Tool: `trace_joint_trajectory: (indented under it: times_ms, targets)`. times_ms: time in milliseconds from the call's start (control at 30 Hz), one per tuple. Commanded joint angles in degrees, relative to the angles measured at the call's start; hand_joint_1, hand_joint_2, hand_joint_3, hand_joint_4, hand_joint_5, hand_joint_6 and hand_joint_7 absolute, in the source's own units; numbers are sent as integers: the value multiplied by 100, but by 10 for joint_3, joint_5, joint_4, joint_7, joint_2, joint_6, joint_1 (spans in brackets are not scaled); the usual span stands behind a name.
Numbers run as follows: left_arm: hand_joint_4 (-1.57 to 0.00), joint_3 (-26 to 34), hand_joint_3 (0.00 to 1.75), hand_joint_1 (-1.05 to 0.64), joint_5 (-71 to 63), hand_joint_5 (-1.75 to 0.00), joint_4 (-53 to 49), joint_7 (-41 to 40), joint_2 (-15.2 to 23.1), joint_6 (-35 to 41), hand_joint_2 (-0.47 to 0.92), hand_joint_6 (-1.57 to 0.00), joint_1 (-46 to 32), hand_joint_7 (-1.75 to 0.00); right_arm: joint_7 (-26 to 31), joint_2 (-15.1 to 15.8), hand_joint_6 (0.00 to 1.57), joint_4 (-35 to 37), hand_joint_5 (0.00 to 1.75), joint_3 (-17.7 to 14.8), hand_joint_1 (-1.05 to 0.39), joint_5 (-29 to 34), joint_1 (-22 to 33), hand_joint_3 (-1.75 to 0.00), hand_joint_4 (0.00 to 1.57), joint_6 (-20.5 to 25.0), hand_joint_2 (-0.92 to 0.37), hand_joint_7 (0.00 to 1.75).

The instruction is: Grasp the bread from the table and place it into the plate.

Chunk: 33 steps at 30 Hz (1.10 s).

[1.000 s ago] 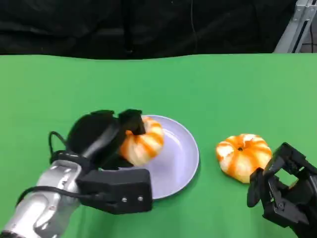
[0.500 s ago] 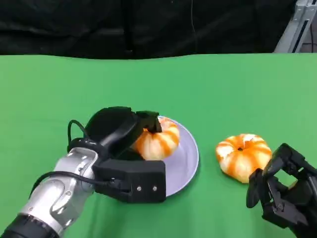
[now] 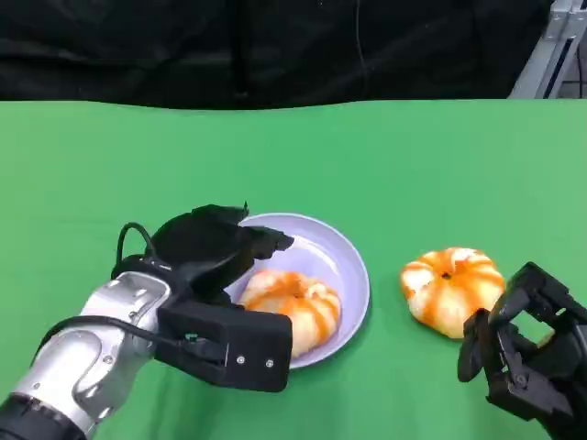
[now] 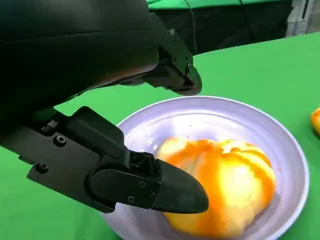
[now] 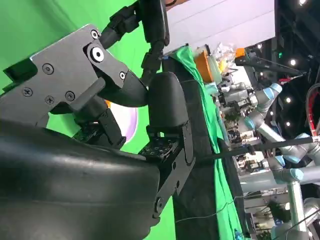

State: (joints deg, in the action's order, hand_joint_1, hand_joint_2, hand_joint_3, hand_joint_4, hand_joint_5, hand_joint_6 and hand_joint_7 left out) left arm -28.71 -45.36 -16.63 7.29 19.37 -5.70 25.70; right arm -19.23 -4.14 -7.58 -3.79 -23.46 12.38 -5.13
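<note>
Green cloth covers the bench (image 3: 385,156), and a black curtain is seen behind its far edge. A round, pale lavender plate (image 3: 349,260) lies left of centre on the cloth. An orange-and-white striped bread roll (image 3: 295,306) is found inside the plate, resting on its near half; in the left wrist view the same roll (image 4: 227,185) sits on the plate's floor, blurred and close to the near rim.

The left hand (image 3: 213,246) is observed over the plate's left side, above and beside the roll. Its fingers (image 4: 175,67) are spread, with one held above the roll and another (image 4: 165,192) lying low beside it; no grip on the bread is visible, so the hand is judged released. The spread posture is consistent with a roll just set down — contact with the lower finger cannot be ruled out from these views.

A second striped, pumpkin-shaped roll (image 3: 451,288) lies on the cloth to the right of the plate, apart from it. The right hand (image 3: 525,353) rests at the near right, just beside that roll, with nothing seen in it; whether its fingers are parted or curled cannot be told.

The placement is judged done for the first roll — withdrawal of the left hand is what remains.
</note>
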Motion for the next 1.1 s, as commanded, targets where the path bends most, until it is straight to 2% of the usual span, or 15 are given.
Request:
trace_joint_trajectory:
  times_ms: [33, 200, 333, 400, 433, 500, 700, 733, 767, 800, 833, 867, 933, 1000, 1100]
  targets:
    - [-11, 16, 36, -105, 13, -1, 24, 7, 14, 4, 92, -37, -20, 0, -10, 10, 69, 4, 175, -13, -16, -13, 2, -127, 90, -6, -45, 167]
    - [-12, 38, 29, -105, 36, -1, 55, 18, 10, 14, 92, -38, -41, 0, -11, 14, 68, -1, 175, -17, -16, -14, 3, -128, 90, -1, -45, 168]
    - [-20, 94, 21, -98, 120, -4, 98, 6, -10, 8, 92, -43, -86, -2, -9, 17, 68, -3, 175, -20, -15, -15, 1, -128, 89, 8, -44, 168]
    - [-28, 113, 18, -67, 155, -7, 118, 10, -14, 3, 92, -47, -104, -3, -10, 16, 68, -3, 175, -20, -15, -14, 1, -127, 89, 7, -45, 167]
    - [-30, 131, 18, -63, 189, -7, 135, 21, -16, 0, 92, -48, -120, -3, -8, 15, 68, -5, 175, -19, -14, -12, 2, -127, 89, 8, -45, 167]
    - [-53, 166, 27, -23, 262, -16, 165, 46, -17, -4, 92, -60, -148, -7, -5, 15, 68, -9, 175, -17, -15, -8, 4, -129, 90, 10, -44, 169]
    - [-102, 238, 42, 13, 389, -37, 238, 88, -12, 21, 92, -98, -226, -20, -5, 12, 67, -16, 175, -15, -14, -13, 8, -130, 90, 12, -44, 170]
    - [-103, 254, 71, 16, 426, -73, 260, 98, -18, 41, 79, -111, -242, -28, -4, 12, 68, -17, 175, -14, -15, -12, 9, -130, 90, 12, -44, 170]
    - [-98, 262, 87, 18, 449, -96, 274, 104, -22, 56, 72, -116, -250, -35, -3, 12, 68, -18, 175, -14, -15, -11, 10, -130, 90, 11, -44, 170]
    - [-96, 281, 96, 19, 490, -109, 295, 110, -30, 81, 69, -117, -269, -39, -2, 12, 68, -22, 175, -13, -15, -10, 11, -130, 90, 14, -44, 170]
    - [-93, 299, 119, 17, 535, -143, 313, 116, -37, 109, 60, -112, -287, -84, 0, 13, 67, -26, 175, -12, -15, -11, 13, -130, 90, 18, -44, 170]
    - [-91, 315, 133, 16, 573, -158, 327, 123, -41, 133, 55, -99, -301, -119, 2, 13, 67, -29, 175, -12, -15, -12, 14, -130, 90, 21, -44, 170]
    - [-89, 336, 146, 15, 629, -171, 346, 137, -40, 168, 54, -81, -322, -160, 7, 12, 67, -35, 175, -10, -15, -11, 16, -129, 90, 25, -43, 170]
    - [-89, 343, 148, 14, 646, -174, 355, 141, -36, 184, 54, -76, -328, -172, 10, 12, 67, -37, 175, -10, -15, -10, 17, -129, 90, 27, -43, 169]
    - [-88, 373, 138, 11, 684, -175, 353, 171, -27, 185, 60, -73, -369, -174, 7, 16, 68, -33, 175, -10, -15, -12, 13, -130, 90, 26, -44, 169]
